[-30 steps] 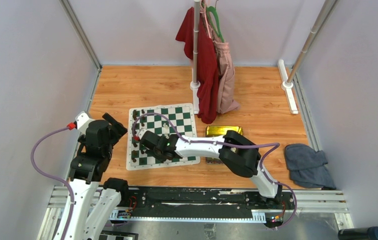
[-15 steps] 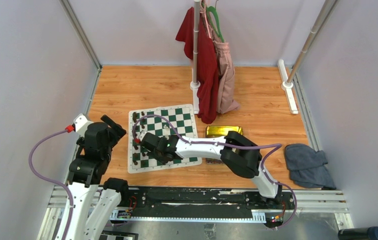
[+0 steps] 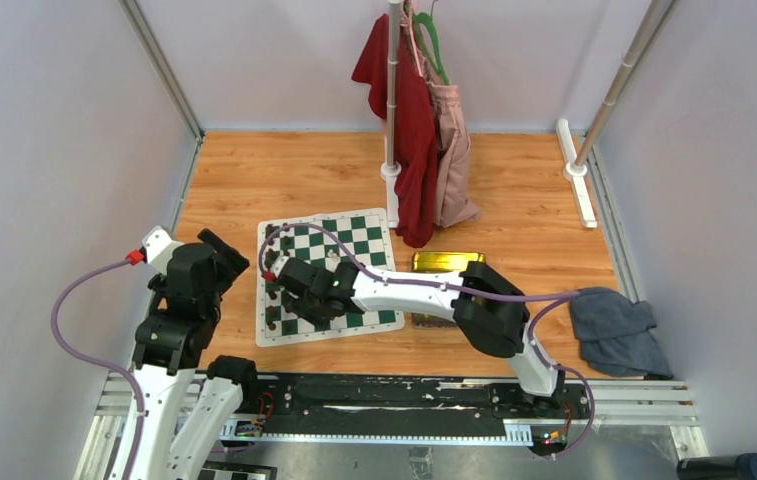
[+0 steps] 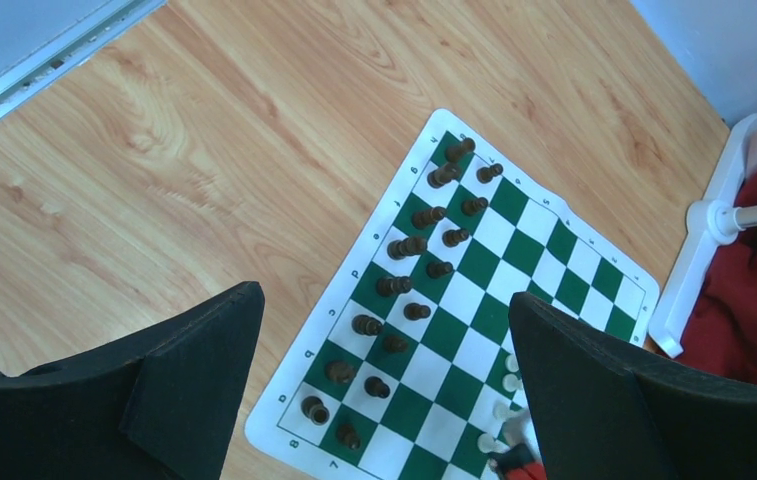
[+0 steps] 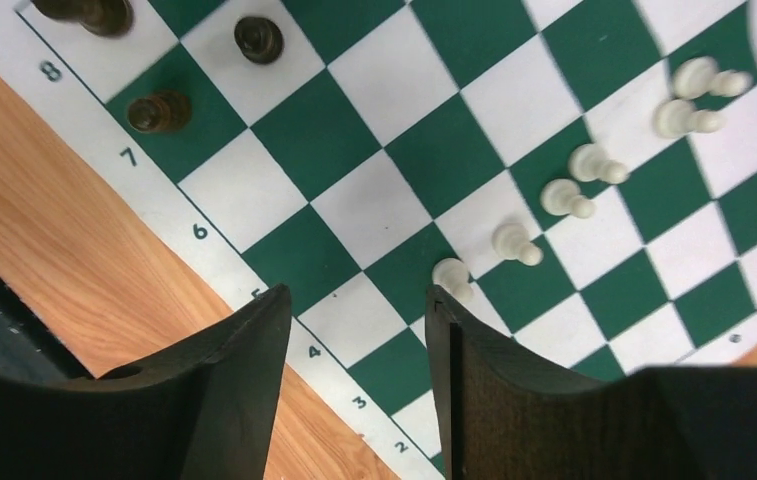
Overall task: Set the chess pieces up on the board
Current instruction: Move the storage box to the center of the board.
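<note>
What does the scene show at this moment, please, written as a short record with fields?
board: thin green-and-white chess mat, flat on the wooden table
dark pieces: dark brown chessmen, two rows along one edge of the mat
light pieces: six cream-white plastic pawns in view, in one line
right gripper: open, empty, over the mat beside the end pawn
left gripper: open, empty, off the mat's dark-piece side
tray: yellow-green rectangular tray, beside the mat

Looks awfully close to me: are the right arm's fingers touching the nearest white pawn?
Cannot tell. The right wrist view shows the pawn partly hidden behind one finger; neither gap nor contact shows.
</note>
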Action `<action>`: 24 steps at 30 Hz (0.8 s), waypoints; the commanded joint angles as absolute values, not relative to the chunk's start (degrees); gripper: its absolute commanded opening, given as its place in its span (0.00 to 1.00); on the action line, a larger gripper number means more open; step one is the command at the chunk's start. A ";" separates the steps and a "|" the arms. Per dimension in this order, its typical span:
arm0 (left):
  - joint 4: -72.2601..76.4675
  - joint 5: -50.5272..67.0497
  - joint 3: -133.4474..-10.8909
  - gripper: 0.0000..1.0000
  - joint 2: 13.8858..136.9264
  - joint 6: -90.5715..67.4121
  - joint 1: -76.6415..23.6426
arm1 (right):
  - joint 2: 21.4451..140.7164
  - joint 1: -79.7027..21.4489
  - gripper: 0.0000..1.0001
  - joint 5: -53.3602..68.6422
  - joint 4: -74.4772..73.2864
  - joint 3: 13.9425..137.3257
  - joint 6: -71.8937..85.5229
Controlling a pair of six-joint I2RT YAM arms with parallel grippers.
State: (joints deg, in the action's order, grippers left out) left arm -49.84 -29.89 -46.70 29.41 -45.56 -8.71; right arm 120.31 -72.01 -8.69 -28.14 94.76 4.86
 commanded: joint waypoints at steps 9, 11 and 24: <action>-48.13 -31.77 -48.38 1.00 32.84 -42.89 -8.44 | 111.27 -72.57 0.78 -22.03 -33.55 101.64 2.91; -47.22 -31.15 -47.90 1.00 32.91 -42.28 -8.46 | 110.74 -72.31 0.95 -25.31 -33.88 102.38 2.86; -46.32 -28.79 -46.85 1.00 35.64 -40.23 -8.44 | 117.64 -63.13 0.48 -19.74 -36.62 112.04 3.34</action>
